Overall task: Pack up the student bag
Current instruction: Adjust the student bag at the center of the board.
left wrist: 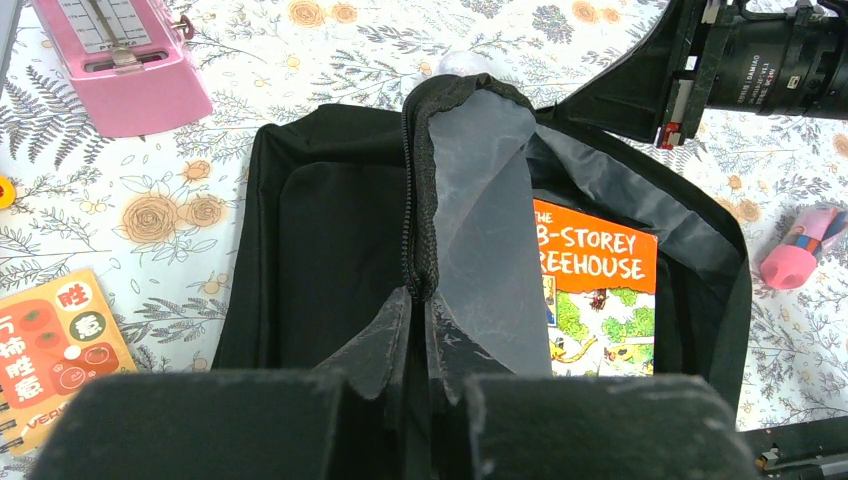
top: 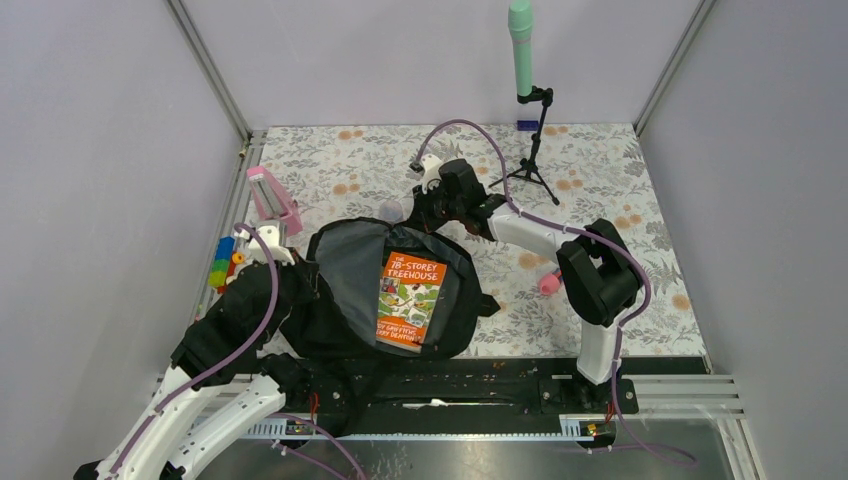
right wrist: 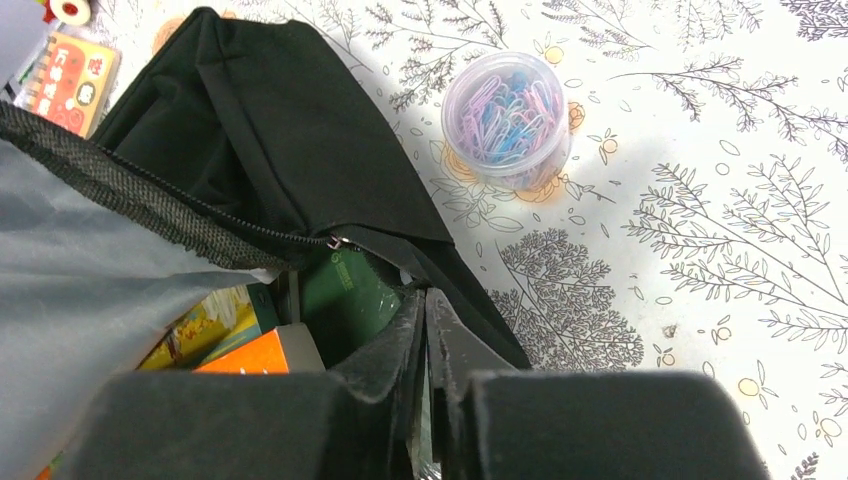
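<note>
Student bag [top: 340, 290] judged soft and limp, best gripped along its zip rim, where left claw [left wrist: 420, 310] (9 o'clock) and right claw [right wrist: 425, 310] (1 o'clock) each pinch fabric.

1. The right hand [right wrist: 425, 310] pinches the student bag [right wrist: 270, 130] at its rim.
2. Just left of the hand, an orange book [right wrist: 255, 362] and a green book [right wrist: 350, 298] lie inside.
3. Ahead and rightward, a paper-clip tub [right wrist: 507, 118] stands on the table [right wrist: 720, 250].

Pink metronome [left wrist: 120, 60], tub of paper clips [right wrist: 507, 118] — floral tablecloth [top: 660, 190]
</note>
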You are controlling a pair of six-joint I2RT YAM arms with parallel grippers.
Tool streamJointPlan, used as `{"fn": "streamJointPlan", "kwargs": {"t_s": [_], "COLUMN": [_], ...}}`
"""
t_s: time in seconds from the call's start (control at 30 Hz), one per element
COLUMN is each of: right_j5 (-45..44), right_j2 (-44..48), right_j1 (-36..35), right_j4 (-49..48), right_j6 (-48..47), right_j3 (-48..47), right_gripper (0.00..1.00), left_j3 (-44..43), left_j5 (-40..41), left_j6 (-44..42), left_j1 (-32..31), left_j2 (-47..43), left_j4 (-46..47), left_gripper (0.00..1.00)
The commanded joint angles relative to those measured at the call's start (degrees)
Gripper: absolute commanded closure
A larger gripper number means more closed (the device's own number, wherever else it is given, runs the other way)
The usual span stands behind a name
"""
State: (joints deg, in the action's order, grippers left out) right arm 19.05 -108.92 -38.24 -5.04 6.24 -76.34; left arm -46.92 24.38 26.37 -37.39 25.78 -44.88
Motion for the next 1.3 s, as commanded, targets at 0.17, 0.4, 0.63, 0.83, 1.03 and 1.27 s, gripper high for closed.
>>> {"fn": "streamJointPlan", "kwargs": {"t_s": [0.17,0.4,0.63,0.83,1.03,1.27], "right_j5": [-4.15,-6.04,-4.94,-1.35,-3.87,-1.53], "right_j2": [4.84,10.18,11.75,10.73,9.75,9.36], "right_j1": [-0.33,-0.37,-0.43,-0.40,-0.36,-0.68], "right_j4": [-4.90,-6.12,-8.55,-12.11,-14.32,-13.67], "right_j6": [1.24,1.67,1.49,-2.83,-8.60,-8.71], "right_j3": [2.65,7.00,10.36,12.75,13.74,12.87], "right_gripper": [1.00,1.00,1.00,0.75,0.59,0.50], "left_j3": [-2.70,-1.69,-0.61,-0.48,-0.08,-0.46], "left_j5": [-0.83,-7.73,-19.27,-13.42,-11.25,-11.20], "left_j6": [-0.79,-3.84,-7.44,-5.59,-4.95,-5.14], "left_j1": [0.47,0.47,0.43,0.45,0.46,0.49], "left_j2": [0.71,3.42,7.93,7.43,5.57,6.25], "left_j4": [4.60,8.06,12.18,12.43,12.22,11.75], "left_gripper": [1.00,1.00,1.00,1.00,1.00,1.00]}}
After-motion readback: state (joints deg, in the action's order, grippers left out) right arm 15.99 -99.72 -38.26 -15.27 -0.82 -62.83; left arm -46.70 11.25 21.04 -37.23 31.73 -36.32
